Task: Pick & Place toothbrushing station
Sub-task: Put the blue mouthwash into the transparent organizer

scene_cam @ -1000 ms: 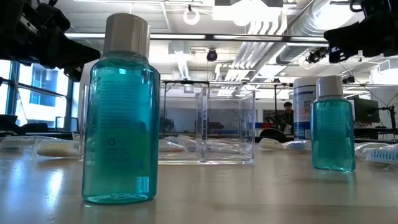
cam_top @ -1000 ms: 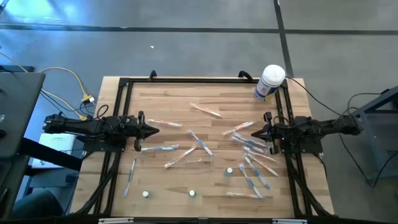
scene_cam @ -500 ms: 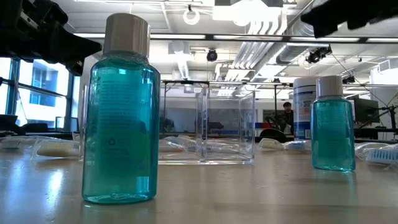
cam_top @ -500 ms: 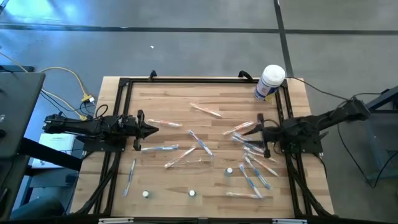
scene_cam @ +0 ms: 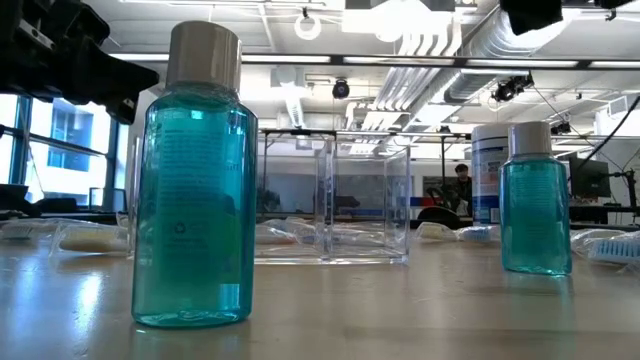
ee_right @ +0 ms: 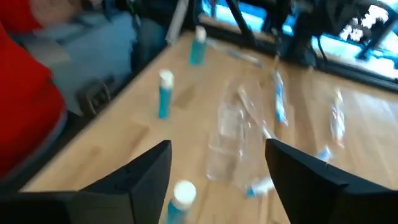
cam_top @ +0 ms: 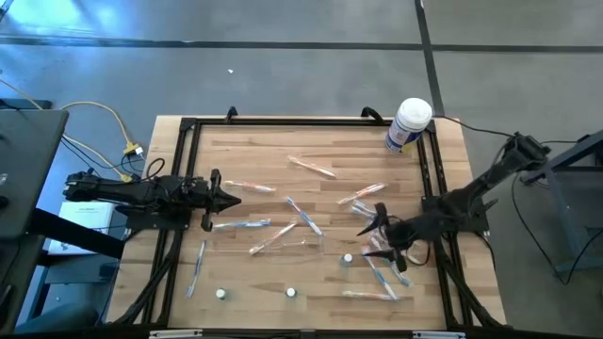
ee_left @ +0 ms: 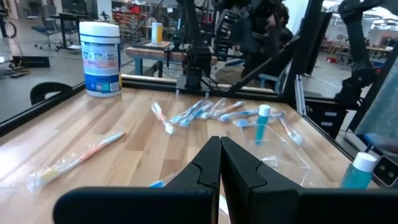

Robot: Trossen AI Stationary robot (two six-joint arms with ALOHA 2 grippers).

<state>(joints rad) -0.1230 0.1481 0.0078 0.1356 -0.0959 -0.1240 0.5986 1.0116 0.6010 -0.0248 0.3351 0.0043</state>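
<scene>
The toothbrushing station (cam_top: 300,243), a small clear plastic holder, stands on its flat base (scene_cam: 335,255) in the middle of the wooden table; it also shows in the right wrist view (ee_right: 225,140). My right gripper (cam_top: 376,231) hangs open above the table to the holder's right, pointing at it and slanting down, with nothing between its fingers (ee_right: 152,165). My left gripper (cam_top: 233,198) waits shut at the table's left side, held level above the wood, its fingertips (ee_left: 219,146) together.
Wrapped toothbrushes (cam_top: 382,254) lie scattered over the table, thickest under my right gripper. Small teal bottles (scene_cam: 200,180) (scene_cam: 535,200) stand near the front edge. A white tub with a blue label (cam_top: 408,124) stands at the far right corner.
My right gripper has swung away from the table's right edge toward the near edge and the holder, tipped downward and opened. The holder and my left gripper have kept still.
</scene>
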